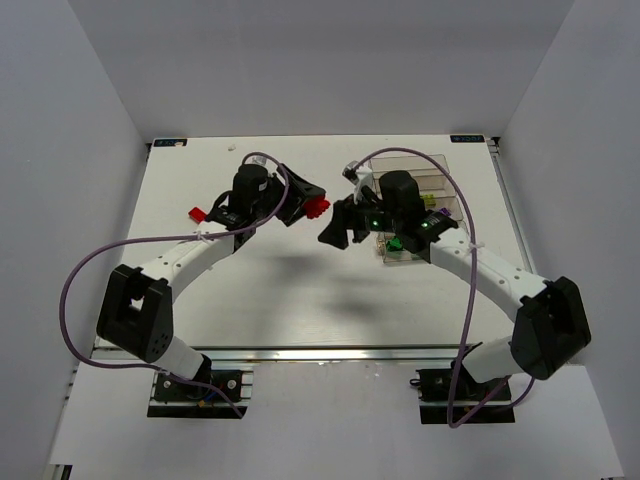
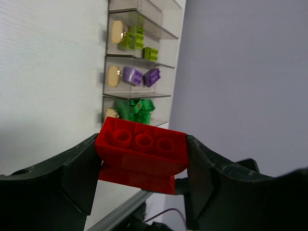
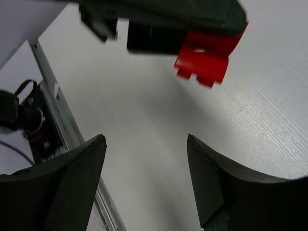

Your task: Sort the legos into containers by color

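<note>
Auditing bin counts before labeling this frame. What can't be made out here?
Top external: the containers are largely hidden under the right arm; bricks inside too small to count.
Left wrist: farthest bin cut off by the top edge; the green bin's near end hidden behind the red brick in the left gripper.
Left wrist: one red brick or two stacked, unclear.
Right wrist: no bins in frame.

A white table (image 1: pixel 280 300) sat boxed in by plain pale grey walls (image 1: pixel 320 60) at the back and both sides. An aluminium rail (image 1: pixel 330 352) ran along its near edge, under soft, even light.
</note>
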Controlling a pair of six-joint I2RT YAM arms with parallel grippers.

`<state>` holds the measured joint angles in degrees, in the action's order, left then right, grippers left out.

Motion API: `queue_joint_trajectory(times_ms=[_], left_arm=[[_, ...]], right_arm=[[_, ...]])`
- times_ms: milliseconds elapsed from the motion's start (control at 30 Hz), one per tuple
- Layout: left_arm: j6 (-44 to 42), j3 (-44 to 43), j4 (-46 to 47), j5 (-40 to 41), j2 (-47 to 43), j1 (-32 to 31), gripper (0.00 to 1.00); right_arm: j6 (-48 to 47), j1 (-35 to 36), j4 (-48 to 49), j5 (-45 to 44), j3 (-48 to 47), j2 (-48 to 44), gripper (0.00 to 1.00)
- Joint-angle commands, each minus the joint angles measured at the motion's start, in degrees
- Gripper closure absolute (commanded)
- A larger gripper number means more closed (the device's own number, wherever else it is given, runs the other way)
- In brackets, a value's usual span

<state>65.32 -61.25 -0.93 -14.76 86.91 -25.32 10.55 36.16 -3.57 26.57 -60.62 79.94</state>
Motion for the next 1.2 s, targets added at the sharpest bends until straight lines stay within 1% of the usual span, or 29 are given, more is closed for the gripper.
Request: queue_joint_trajectory(times_ms=[0, 100, 267, 400, 600, 700, 733, 800, 833, 900, 933, 1000, 1033, 1067, 1167], left_arm=[[8.6, 0.3, 5.1, 3.8, -1.2, -1.0, 1.00], [9.3, 0.7, 5.3, 4.3, -1.2, -1.8, 1.00], [10.7, 2.0, 6.7, 4.7, -1.5, -3.4, 1.00], [11.8, 3.4, 8.7, 4.8, -1.7, -4.1, 1.00], [12.4, 3.9, 9.6, 5.2, -1.4, -5.1, 1.00], [12.8, 4.4, 10.2, 5.4, -1.7, -5.4, 1.00], [13.0, 4.6, 10.4, 5.5, -1.8, -5.4, 1.00], [13.3, 4.8, 10.6, 5.4, -2.0, -5.4, 1.00], [13.6, 5.3, 10.9, 5.4, -2.0, -5.4, 1.00], [13.9, 5.6, 11.6, 5.3, -2.1, -5.5, 1.00], [14.1, 5.8, 11.7, 5.2, -2.1, -5.5, 1.00], [14.0, 6.0, 11.8, 5.4, -2.1, -5.5, 1.00], [14.1, 6.1, 11.7, 5.4, -2.2, -5.5, 1.00], [14.1, 6.1, 11.7, 5.5, -2.2, -5.5, 1.00], [14.4, 5.9, 12.5, 6.2, -1.7, -5.4, 1.00]], right_arm=[[8.7, 0.5, -0.6, -8.8, -6.4, 3.1, 0.26], [11.9, 0.7, 1.8, -10.6, -6.4, 3.3, 0.25], [13.5, 1.5, 3.0, -15.1, -7.3, 4.4, 0.30], [12.9, 1.5, 5.9, -16.7, -7.4, 5.3, 0.33], [12.0, 1.6, 7.5, -18.8, -7.8, 7.3, 0.37], [11.3, 1.5, 8.2, -19.3, -7.8, 8.2, 0.43], [10.9, 1.5, 8.6, -19.2, -7.7, 8.1, 0.49], [10.4, 1.5, 9.6, -18.7, -6.8, 7.8, 0.57], [9.9, 1.5, 10.2, -18.7, -6.5, 7.7, 0.65], [9.2, 1.5, 11.0, -18.7, -6.4, 7.6, 0.70], [9.0, 1.5, 11.2, -18.6, -6.4, 7.6, 0.76], [7.7, 1.5, 11.6, -16.8, -5.9, 7.4, 0.86], [7.4, 1.5, 11.8, -15.9, -5.6, 7.2, 0.96], [6.3, 1.5, 12.2, -15.0, -5.0, 6.4, 1.00], [3.5, 1.5, 13.3, -10.8, -2.1, 4.1, 1.00]])
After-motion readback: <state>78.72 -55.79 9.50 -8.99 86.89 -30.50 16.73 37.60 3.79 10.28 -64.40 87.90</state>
